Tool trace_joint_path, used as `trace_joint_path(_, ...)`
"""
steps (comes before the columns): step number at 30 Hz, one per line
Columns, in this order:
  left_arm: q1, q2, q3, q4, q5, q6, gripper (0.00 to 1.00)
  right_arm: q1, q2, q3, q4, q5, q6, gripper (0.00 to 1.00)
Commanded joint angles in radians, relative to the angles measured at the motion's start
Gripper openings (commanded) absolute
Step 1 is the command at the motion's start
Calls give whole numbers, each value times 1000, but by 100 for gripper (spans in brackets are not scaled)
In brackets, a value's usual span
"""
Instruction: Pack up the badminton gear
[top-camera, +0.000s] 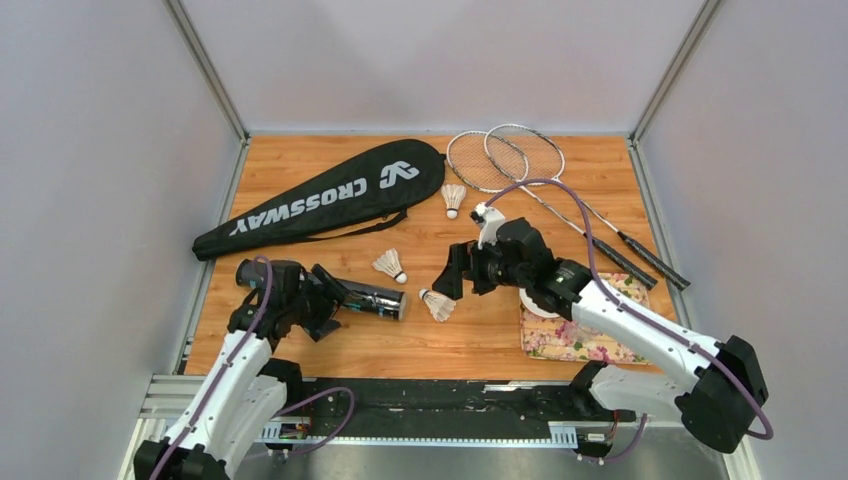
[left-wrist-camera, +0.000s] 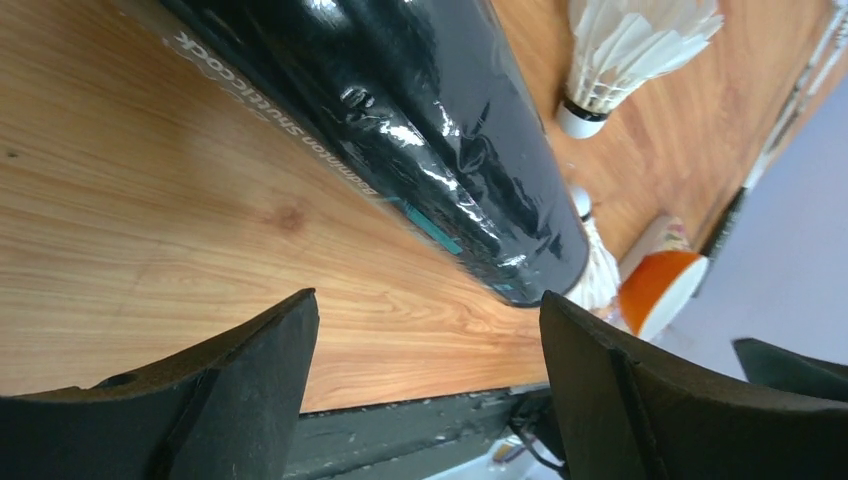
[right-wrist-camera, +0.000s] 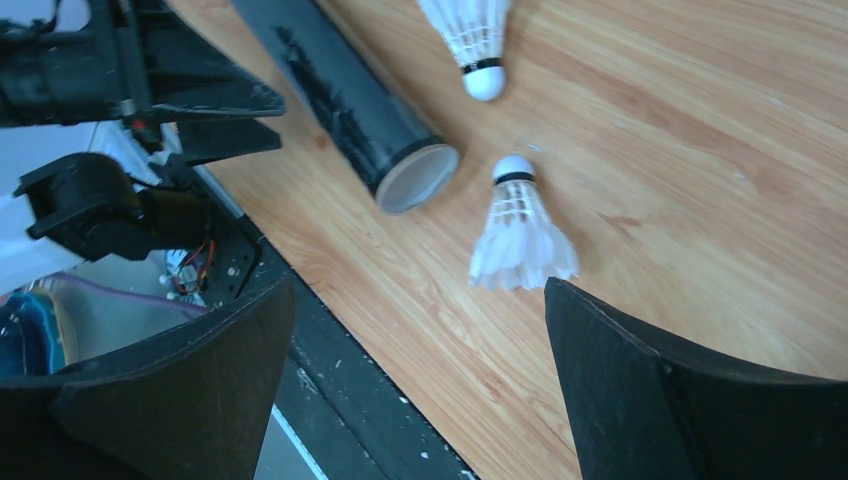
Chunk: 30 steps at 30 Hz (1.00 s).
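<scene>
The dark tube (top-camera: 372, 299) lies on the table at front left, its pale lid (right-wrist-camera: 415, 178) facing right. My left gripper (top-camera: 326, 291) is open and empty at the tube's middle; the tube (left-wrist-camera: 400, 130) lies just ahead of its fingers (left-wrist-camera: 430, 330). My right gripper (top-camera: 456, 279) is open and empty, just above the nearest shuttlecock (top-camera: 437, 304), which lies ahead of its fingers (right-wrist-camera: 520, 225). A second shuttlecock (top-camera: 390, 265) lies by the tube, a third (top-camera: 453, 197) farther back. The black CROSSWAY bag (top-camera: 330, 198) lies at back left. Two rackets (top-camera: 505, 158) lie at back right.
The flower-patterned tray (top-camera: 575, 338) sits at front right, partly under my right arm. The racket handles (top-camera: 645, 262) run down to the tray's far side. The table's dark front rail (right-wrist-camera: 330, 360) is close below both grippers. Grey walls enclose the table.
</scene>
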Motion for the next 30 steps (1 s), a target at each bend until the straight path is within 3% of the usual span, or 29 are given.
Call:
trace_joint_path(1, -44, 5, 85, -48, -210, 113, 89, 86, 65, 7, 161, -26, 37, 96)
trace_joint_path(3, -44, -14, 102, -47, -231, 193, 90, 124, 117, 15, 212, 41, 132, 88)
trace_joint_path(4, -44, -48, 100, -25, -206, 279, 90, 158, 157, 0, 320, 61, 176, 86)
trace_joint_path(7, -46, -134, 60, 148, -53, 384, 90, 198, 261, -97, 578, 90, 365, 59)
trace_joint_path(8, -46, -152, 39, 188, 36, 399, 91, 205, 292, -96, 601, 101, 403, 58)
trace_joint_path(15, -44, -188, 53, 303, 248, 497, 90, 238, 485, -86, 758, 119, 451, 57)
trace_joint_path(18, -46, -180, 57, 322, 315, 523, 88, 239, 557, -85, 832, 90, 489, 51)
trace_joint_path(19, -44, -179, 59, 337, 332, 530, 87, 241, 573, -89, 870, 84, 500, 44)
trace_joint_path(24, -44, -154, 71, 366, 421, 574, 83, 244, 604, -85, 875, 99, 500, 26)
trace_joint_path(25, -46, -148, 80, 368, 431, 586, 82, 242, 602, -76, 858, 109, 480, 14)
trace_joint_path(27, -46, -119, 91, 365, 458, 623, 82, 241, 579, -59, 780, 136, 445, 3)
trace_joint_path(30, -72, -59, 134, 343, 472, 709, 84, 229, 532, -1, 650, 121, 321, 0)
